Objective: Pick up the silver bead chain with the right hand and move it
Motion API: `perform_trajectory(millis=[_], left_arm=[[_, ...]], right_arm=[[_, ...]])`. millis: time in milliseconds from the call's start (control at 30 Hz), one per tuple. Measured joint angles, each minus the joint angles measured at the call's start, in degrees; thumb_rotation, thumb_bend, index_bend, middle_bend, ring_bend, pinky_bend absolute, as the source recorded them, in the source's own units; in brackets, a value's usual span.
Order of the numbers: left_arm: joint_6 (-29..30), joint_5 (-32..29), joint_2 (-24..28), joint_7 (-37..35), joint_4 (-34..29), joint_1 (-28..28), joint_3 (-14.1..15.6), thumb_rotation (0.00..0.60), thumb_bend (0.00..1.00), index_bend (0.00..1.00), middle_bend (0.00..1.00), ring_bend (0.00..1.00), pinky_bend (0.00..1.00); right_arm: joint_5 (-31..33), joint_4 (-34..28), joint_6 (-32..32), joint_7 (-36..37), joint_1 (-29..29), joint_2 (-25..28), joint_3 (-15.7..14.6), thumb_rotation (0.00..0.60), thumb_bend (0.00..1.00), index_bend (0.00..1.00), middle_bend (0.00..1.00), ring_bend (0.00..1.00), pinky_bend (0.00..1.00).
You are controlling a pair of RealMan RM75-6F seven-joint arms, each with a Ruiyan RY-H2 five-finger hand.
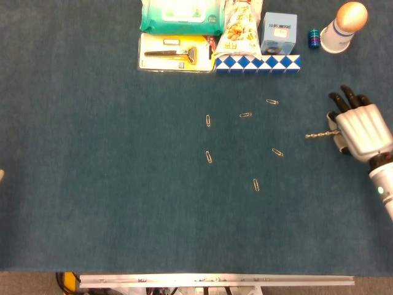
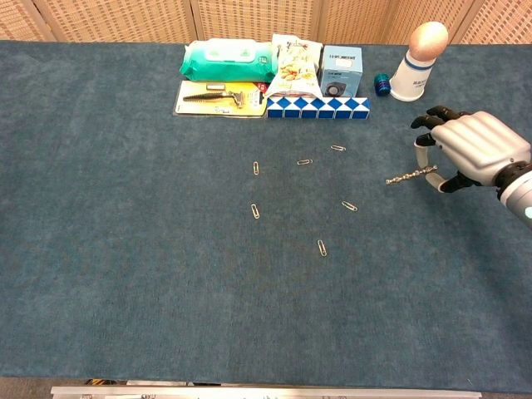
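Fingers (image 2: 426, 118) of the right hand (image 1: 362, 128) are pinching one end of the bead chain (image 1: 320, 134), which is sticking out leftward, nearly level, its free tip toward the paper clips (image 1: 277, 152). Only the chest view is showing the chain (image 2: 410, 175) tilting up toward the hand (image 2: 478, 150) above the cloth (image 2: 125, 249). Bare cloth is lying left and front; packages (image 1: 180, 15) are lining the far edge. Left hand: only a fingertip in view, at the head view's left edge.

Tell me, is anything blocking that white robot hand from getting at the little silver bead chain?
No. The right hand already holds the silver bead chain at one end; the rest sticks out to the side. The nearest small metal paper clip lies apart on the blue cloth.
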Motion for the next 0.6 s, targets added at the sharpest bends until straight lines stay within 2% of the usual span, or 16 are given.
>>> perform_trajectory(millis=[333, 600], left_arm=[[0.25, 0.01, 0.19, -0.46, -0.04, 0.12, -0.05, 0.6, 0.03, 0.32, 0.22, 0.23, 0.44], [0.32, -0.23, 0.57, -1.09, -0.21, 0.25, -0.14, 0.6, 0.02, 0.32, 0.22, 0.23, 0.44]], right_arm=[[-1.84, -6.45, 0.9, -4.42, 0.29, 2.19, -1.0, 0.6, 0.35, 0.6, 0.17, 0.07, 0.24], [-1.77, -7.44, -0.3, -7.48, 1.3, 0.67, -1.56, 0.6, 0.35, 0.6, 0.17, 0.07, 0.24]])
